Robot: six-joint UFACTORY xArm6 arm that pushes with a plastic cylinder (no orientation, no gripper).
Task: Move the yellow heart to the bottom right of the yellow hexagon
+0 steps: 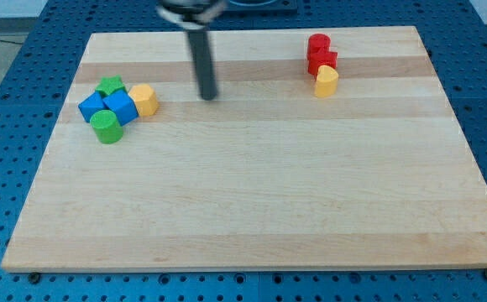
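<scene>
The yellow heart (326,81) lies at the view's upper right, just below two red blocks. The yellow hexagon (144,99) lies at the view's upper left, at the right end of a cluster of blocks. My tip (207,96) rests on the board between them, a short way right of the yellow hexagon and far left of the yellow heart. It touches no block.
The wooden board (252,210) sits on a blue perforated table. Left cluster: green star (110,85), two blue blocks (120,106) (92,106), green cylinder (106,127). Red blocks (318,44) (322,61) stand above the heart.
</scene>
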